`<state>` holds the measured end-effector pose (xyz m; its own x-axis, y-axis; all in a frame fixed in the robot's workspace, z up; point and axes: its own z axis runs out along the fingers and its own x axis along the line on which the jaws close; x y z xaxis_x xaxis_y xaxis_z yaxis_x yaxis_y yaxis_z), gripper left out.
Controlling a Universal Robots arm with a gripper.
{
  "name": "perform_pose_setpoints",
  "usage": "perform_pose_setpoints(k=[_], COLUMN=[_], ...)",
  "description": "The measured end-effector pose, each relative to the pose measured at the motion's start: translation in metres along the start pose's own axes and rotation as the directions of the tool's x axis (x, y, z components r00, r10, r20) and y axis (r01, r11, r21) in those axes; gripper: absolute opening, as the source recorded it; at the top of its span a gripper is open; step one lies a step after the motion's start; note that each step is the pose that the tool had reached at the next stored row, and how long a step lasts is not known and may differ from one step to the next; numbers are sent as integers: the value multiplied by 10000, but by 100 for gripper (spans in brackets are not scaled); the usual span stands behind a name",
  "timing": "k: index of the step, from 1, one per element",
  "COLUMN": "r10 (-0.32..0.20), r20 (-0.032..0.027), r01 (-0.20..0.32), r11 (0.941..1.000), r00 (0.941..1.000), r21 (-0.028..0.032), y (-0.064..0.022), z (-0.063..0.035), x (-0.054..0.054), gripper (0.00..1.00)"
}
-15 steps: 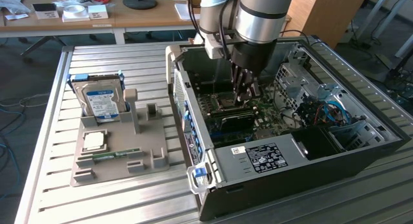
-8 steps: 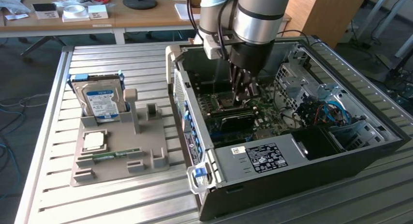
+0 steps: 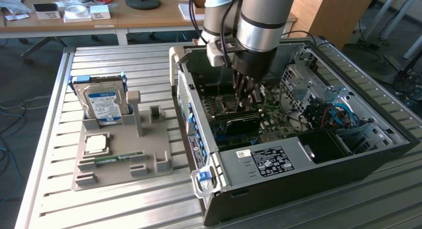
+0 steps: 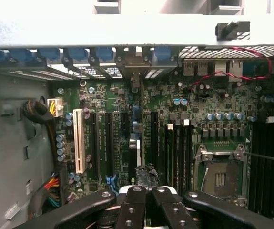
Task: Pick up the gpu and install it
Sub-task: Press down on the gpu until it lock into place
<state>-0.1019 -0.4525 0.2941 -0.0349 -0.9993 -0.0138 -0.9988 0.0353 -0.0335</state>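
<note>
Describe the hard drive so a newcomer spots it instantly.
Start at the open PC case; the grey parts holder sits on the exterior view's left of it. The hard drive stands upright at its far end, the only piece with a blue-white label.

From my exterior view, daylight falls evenly across the ribbed aluminium table (image 3: 118, 199), with soft glare along its slats. The open black computer case (image 3: 329, 174) sits darker inside. My wrist view shows a blown-out pale metal case edge (image 4: 127, 31) and slightly blurred black gripper fingers (image 4: 132, 210).
</note>
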Motion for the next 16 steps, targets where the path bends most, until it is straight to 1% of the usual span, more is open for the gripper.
perform_pose_setpoints(k=[6,11,12,15,16], r10=[35,38,39,40,40], r20=[-2,-4,-2,-10,-11], r01=[-35,-38,-39,-40,-40], r11=[10000,10000,10000,9998,9997], r00=[10000,10000,10000,10000,10000], r21=[0,-3,-24,-187,-227], y=[3,2,-3,-33,-40], z=[73,75,77,77,77], x=[1,1,0,-1,-1], gripper=[11,11,11,11,11])
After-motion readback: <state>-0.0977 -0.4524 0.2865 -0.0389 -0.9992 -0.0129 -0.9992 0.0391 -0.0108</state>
